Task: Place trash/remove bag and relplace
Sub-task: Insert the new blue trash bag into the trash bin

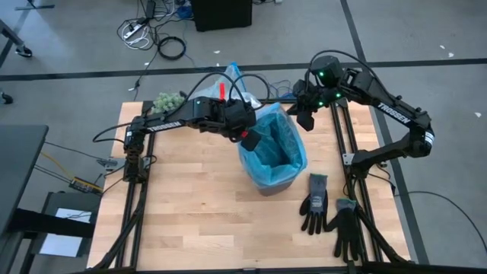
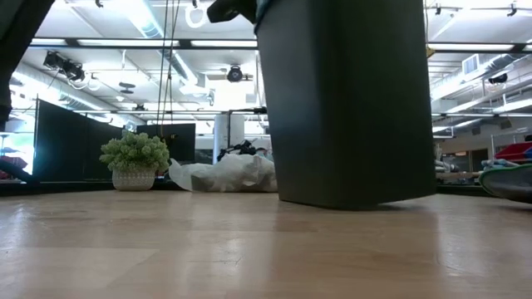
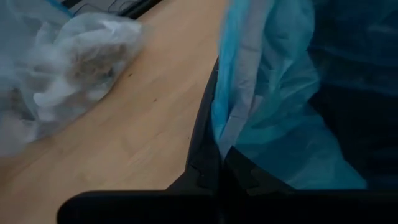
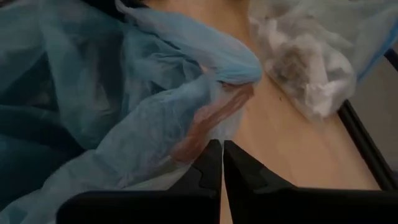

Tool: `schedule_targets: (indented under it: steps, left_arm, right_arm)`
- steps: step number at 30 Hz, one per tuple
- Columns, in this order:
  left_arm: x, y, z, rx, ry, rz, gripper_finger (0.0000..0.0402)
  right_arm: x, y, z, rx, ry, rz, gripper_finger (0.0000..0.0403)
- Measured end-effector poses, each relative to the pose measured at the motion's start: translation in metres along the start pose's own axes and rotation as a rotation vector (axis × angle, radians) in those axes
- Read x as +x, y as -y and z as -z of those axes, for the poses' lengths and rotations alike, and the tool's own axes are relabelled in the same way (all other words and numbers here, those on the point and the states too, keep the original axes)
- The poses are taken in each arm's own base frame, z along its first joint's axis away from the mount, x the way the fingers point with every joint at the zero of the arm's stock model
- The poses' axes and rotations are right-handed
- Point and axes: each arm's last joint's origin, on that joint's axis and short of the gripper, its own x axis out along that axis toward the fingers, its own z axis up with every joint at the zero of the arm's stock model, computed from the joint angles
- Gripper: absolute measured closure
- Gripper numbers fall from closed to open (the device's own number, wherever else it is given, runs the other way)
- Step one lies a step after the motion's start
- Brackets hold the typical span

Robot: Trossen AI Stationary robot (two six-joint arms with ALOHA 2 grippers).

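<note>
Over the black bin, my left gripper pinches its light-blue plastic liner. My right gripper is shut beside the rim. Low down, only the bin's dark wall shows.

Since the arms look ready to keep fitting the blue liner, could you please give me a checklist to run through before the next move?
1. Left gripper shut on the blue bag rim: ok.
2. Right gripper fingers shut; blue film actually pinched: cannot tell.
3. Black bin upright on the table: ok.
4. Blue bag mouth open: ok.
5. Filled grey-white bag outside the bin, at the table's far edge: ok.
6. Black gloves apart from the bin: ok.
</note>
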Motion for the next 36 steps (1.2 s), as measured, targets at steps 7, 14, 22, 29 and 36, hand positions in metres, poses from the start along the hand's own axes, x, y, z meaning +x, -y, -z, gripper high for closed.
schedule_targets:
  steps: [7,14,22,29,36]
  left_arm:
    - [-0.016,0.001,-0.011,0.006,0.092,0.042,0.0396]
    - [-0.028,-0.002,-0.018,0.073,0.148,0.044,0.0396]
    - [-0.027,-0.003,-0.018,0.103,0.141,0.035,0.0396]
    - [-0.027,-0.007,-0.013,0.134,0.095,-0.003,0.0396]
    - [-0.027,-0.007,-0.013,0.155,0.108,-0.028,0.0396]
  right_arm:
    - [-0.019,-0.003,-0.005,-0.022,0.048,0.012,0.0375]
    - [-0.043,-0.008,-0.019,-0.027,0.120,0.018,0.0250]
    - [-0.030,-0.012,-0.020,0.028,0.077,-0.035,0.0153]
    - [-0.027,-0.014,-0.021,0.064,0.081,-0.091,0.0150]
    - [-0.002,-0.011,-0.022,0.075,0.004,-0.110,0.0214]
